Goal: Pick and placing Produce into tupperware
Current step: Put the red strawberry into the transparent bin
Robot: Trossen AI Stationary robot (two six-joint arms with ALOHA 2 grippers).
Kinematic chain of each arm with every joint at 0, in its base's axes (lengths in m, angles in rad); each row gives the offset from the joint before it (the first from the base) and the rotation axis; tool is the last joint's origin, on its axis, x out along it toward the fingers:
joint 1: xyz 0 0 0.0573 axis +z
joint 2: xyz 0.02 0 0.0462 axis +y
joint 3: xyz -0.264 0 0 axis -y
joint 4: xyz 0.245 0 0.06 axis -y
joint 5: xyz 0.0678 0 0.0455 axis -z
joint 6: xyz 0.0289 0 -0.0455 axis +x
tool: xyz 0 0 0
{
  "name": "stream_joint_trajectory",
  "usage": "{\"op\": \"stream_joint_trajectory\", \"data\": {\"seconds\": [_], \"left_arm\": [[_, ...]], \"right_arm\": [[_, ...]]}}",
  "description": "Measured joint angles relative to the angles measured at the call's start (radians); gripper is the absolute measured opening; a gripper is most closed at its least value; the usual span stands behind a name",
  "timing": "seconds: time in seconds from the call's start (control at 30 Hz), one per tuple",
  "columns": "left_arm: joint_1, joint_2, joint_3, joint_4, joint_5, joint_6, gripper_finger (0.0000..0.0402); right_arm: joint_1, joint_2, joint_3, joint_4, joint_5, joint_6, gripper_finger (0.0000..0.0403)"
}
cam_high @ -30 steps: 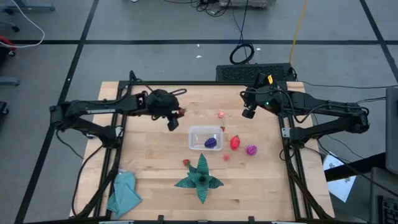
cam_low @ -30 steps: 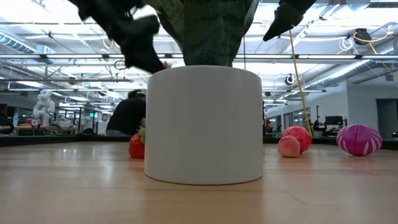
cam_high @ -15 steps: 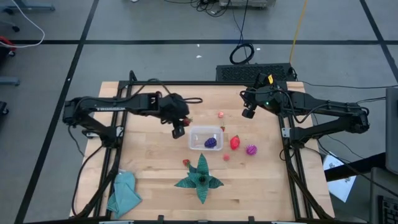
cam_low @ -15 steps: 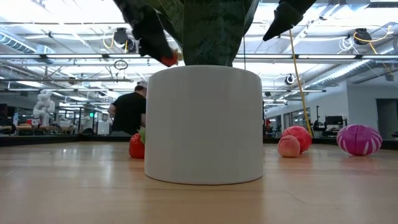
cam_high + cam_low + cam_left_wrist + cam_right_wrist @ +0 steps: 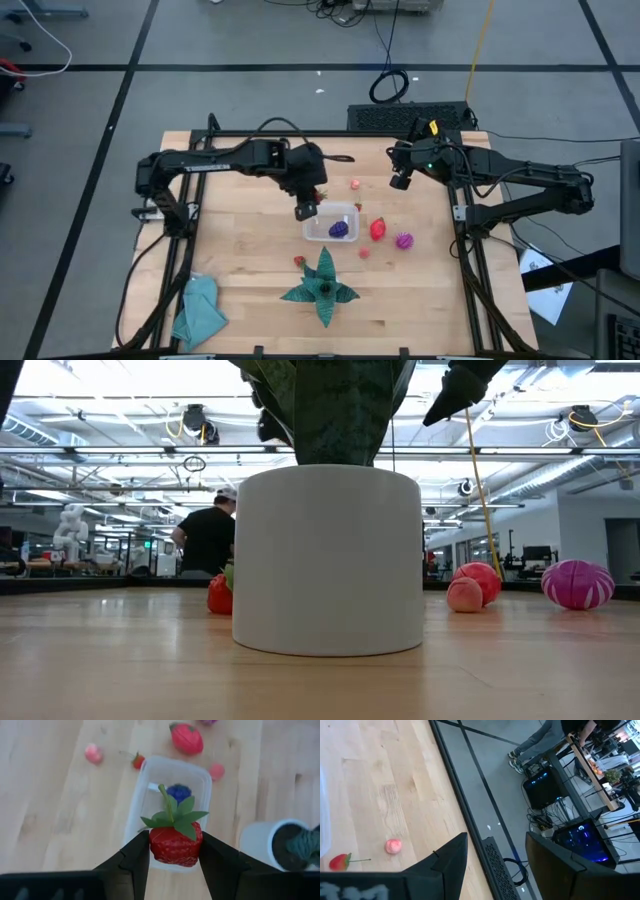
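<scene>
The strawberry (image 5: pixel 176 845) sits pinched between the left gripper (image 5: pixel 175 851) jaws, gripped across its red body at the widest part. It looks like a light, hollow toy with a slick skin — likely to squirt out under a hard squeeze, so the mid-body hold seems the right one, not the floppy leaves. Its long axis runs straight out ahead of the jaws, stem and green leaves pointing away from the wrist. Just beyond the jaws lies the clear container (image 5: pixel 145 785), a purple fruit (image 5: pixel 178 791) already inside. Past it, loose fruit rests on the wooden surface (image 5: pixel 45 810). The right gripper (image 5: pixel 401 181) waits well apart, jaws standing part open and holding nothing.
</scene>
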Motion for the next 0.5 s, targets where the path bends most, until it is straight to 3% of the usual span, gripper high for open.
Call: {"op": "stream_joint_trajectory", "data": {"seconds": [0.5], "left_arm": [[0.0,0.153,0.125,-0.034,0.161,-0.064,0.0152]], "right_arm": [[0.0,0.0,0.0,-0.016,0.001,-0.025,0.0192]]}}
